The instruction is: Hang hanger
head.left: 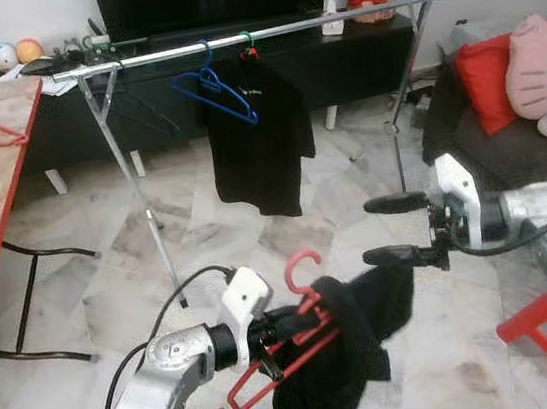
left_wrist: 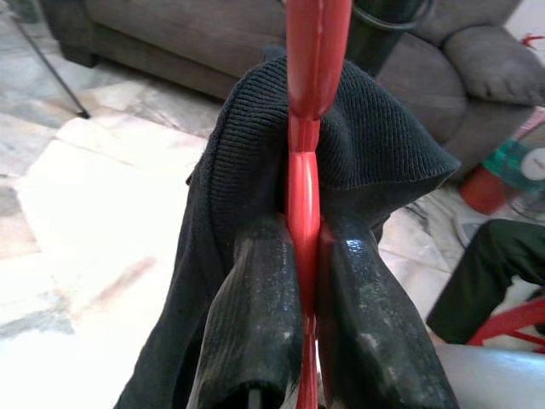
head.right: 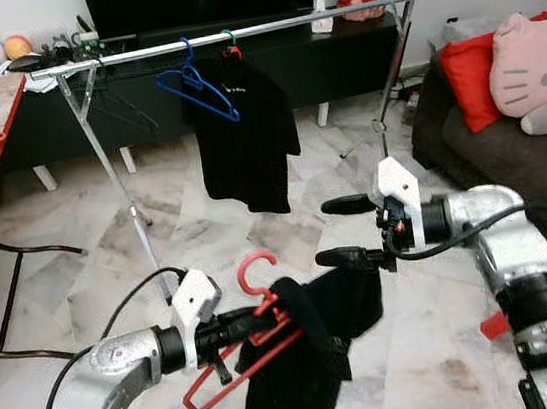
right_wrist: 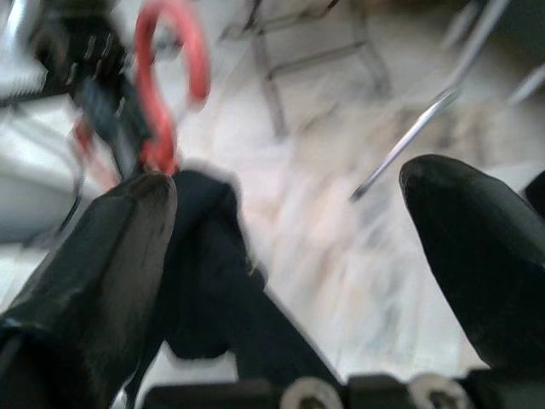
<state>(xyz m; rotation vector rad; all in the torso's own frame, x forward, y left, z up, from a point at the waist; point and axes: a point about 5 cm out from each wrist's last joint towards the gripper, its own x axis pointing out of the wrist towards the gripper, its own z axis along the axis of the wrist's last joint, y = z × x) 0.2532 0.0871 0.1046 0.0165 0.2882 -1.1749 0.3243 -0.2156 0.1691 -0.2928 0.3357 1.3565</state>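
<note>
My left hand is clamped on the red plastic hanger carrying a black garment, low and near. My right hand hovers spread apart beside it. I should lift the hook upright toward the far silver metal rail, clear of the hung black shirt.

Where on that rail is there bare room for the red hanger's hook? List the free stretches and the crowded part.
The rail is bare from the hung black shirt to its right leg, the widest gap. A shorter bare stretch lies between the left leg and the blue hanger. Blue hanger and shirt crowd the middle. The left gripper clamps the red hanger; the right gripper hangs open beside it.
</note>
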